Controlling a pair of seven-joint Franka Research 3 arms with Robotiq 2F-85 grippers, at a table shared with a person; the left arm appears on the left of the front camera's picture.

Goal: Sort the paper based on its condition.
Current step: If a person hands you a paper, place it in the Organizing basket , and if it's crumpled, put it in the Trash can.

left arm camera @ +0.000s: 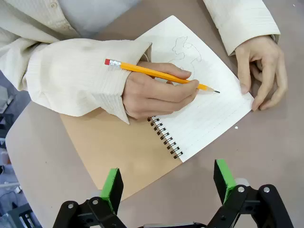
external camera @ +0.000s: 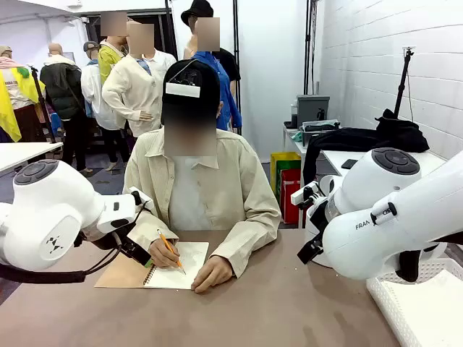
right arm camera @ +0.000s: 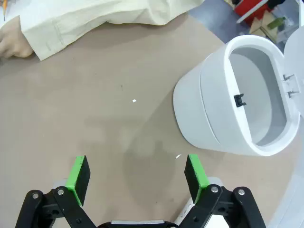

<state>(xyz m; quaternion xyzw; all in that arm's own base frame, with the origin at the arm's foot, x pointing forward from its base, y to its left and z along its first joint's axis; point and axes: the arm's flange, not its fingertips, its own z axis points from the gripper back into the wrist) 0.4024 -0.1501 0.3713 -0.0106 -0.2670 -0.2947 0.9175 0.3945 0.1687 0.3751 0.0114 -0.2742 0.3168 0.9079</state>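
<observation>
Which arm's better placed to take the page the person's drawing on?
Left, likely. The left hand hovers open beside the notebook; the right hand, also open, is over bare table by the white bin.

Plain grey-brown table [right arm camera: 95, 95]. There's the notebook cover [left arm camera: 118, 152], kraft brown, with a black spiral [left arm camera: 166, 140] and a white page [left arm camera: 213, 114] carrying faint grey pencil lines. The pencil [left arm camera: 152, 72] is orange-yellow, its eraser [left arm camera: 108, 61] pink. Cream sleeve [left arm camera: 71, 76], finely ribbed. White bin [right arm camera: 204, 114], pale grey inside. Left hand [left arm camera: 166, 183] and right hand [right arm camera: 137, 173] are black with bright green pads [left arm camera: 112, 183].
</observation>
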